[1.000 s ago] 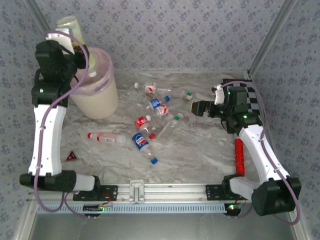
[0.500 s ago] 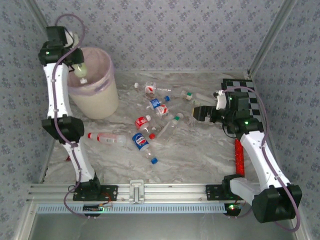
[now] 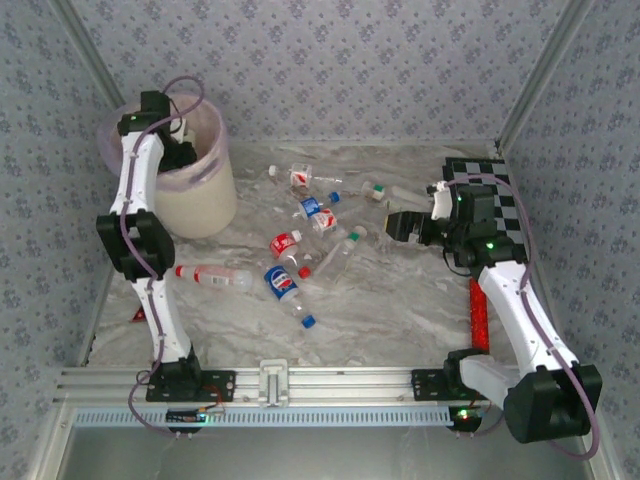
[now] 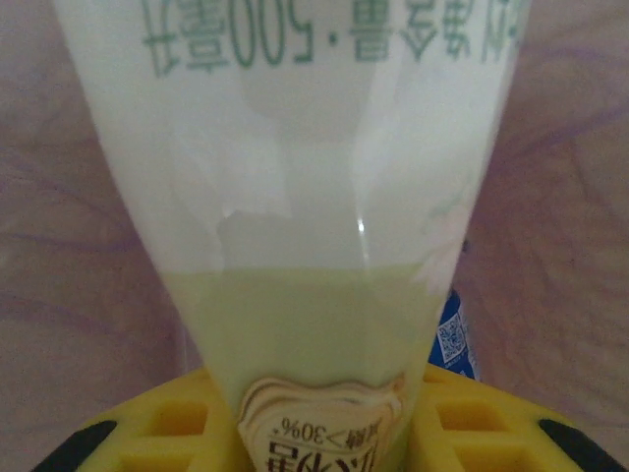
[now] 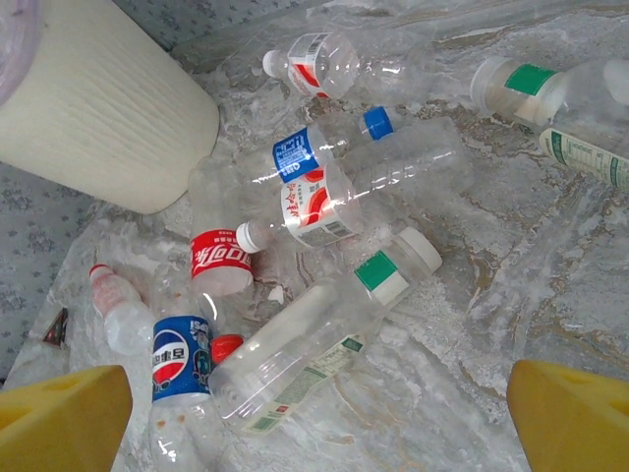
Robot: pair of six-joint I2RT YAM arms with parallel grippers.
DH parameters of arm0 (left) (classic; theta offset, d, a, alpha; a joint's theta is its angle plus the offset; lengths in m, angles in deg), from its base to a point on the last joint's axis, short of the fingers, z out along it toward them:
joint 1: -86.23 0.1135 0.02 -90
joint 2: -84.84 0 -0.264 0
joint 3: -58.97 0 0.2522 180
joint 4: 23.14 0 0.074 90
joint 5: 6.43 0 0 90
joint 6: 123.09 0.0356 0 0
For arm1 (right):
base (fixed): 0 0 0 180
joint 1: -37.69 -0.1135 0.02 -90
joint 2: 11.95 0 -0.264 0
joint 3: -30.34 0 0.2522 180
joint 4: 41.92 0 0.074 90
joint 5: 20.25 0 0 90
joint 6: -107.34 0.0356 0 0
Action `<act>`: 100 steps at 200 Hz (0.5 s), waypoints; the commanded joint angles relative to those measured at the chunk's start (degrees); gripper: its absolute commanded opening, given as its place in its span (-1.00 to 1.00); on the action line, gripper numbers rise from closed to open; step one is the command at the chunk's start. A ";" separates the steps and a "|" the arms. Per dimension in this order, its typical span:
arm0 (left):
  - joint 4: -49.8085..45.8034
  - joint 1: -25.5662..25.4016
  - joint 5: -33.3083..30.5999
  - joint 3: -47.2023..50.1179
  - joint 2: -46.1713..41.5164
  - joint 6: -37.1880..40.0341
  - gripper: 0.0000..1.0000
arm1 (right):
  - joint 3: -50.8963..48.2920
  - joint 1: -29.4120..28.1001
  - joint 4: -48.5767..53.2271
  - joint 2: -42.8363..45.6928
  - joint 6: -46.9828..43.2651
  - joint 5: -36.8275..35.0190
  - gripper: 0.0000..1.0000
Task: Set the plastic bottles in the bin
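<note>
Marbled grey tabletop (image 3: 400,300) filled the middle of the top view. At its upper left stood the cream bin (image 3: 200,205) with a pink liner. Reaching into the bin's mouth, the left claw (image 3: 178,152) was clamped on a pale-green bottle (image 4: 314,197), seen against the liner. At centre right the right claw (image 3: 402,222) gaped wide, holding nothing. Near frame centre, loose bottles (image 3: 290,245) lay scattered on the tabletop.

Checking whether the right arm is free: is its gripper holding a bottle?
No, the right gripper stands wide open, its yellow fingertips far apart above bottles lying loose on the table.
</note>
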 commanded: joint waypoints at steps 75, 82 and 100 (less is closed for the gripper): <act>1.40 -1.11 2.31 -1.25 -4.39 2.10 0.77 | -2.14 0.87 -0.69 1.56 3.95 -8.92 1.00; 1.13 -1.39 1.88 -1.70 -5.03 2.48 0.86 | -2.22 1.01 -0.88 1.56 4.81 -9.99 1.00; 0.88 -1.98 0.10 -2.38 -7.28 3.54 0.97 | -1.81 1.31 -0.72 1.14 9.10 -13.82 0.99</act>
